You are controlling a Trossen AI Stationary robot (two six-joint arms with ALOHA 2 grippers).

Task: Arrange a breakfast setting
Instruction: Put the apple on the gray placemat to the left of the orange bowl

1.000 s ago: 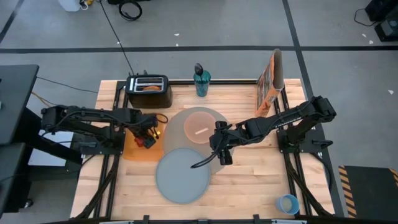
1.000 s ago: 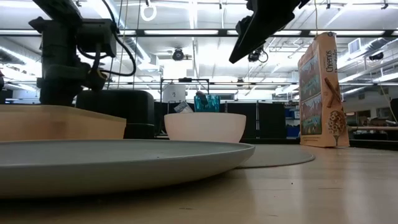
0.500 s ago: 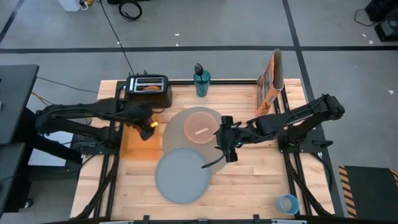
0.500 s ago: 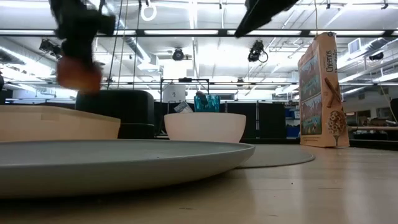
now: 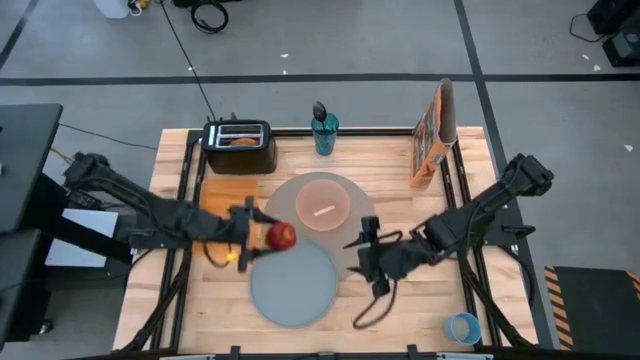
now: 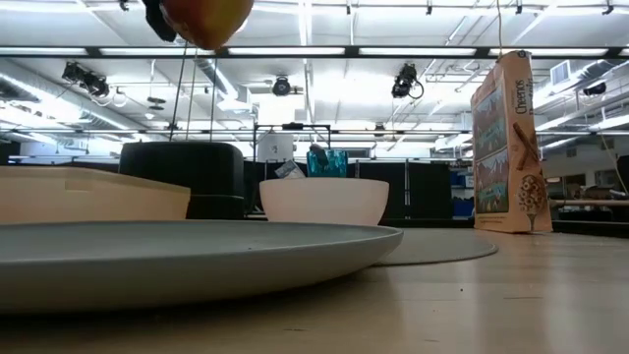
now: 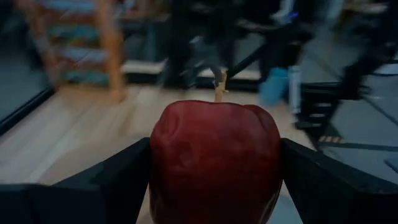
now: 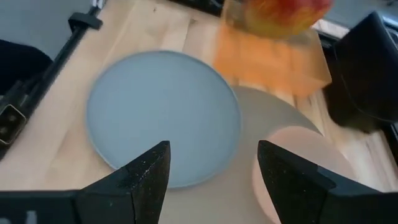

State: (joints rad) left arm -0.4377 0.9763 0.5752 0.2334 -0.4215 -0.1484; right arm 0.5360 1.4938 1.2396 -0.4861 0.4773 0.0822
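Low view crops the red apple (image 6: 204,20) at top.

You see the red apple (image 6: 204,20) cut by the low view's top edge, its left hand (image 5: 262,235) barely seen there.

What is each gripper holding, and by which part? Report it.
Left gripper: the red apple, clamped by its two opposite sides, stem up. Right gripper: nothing, fingers open.
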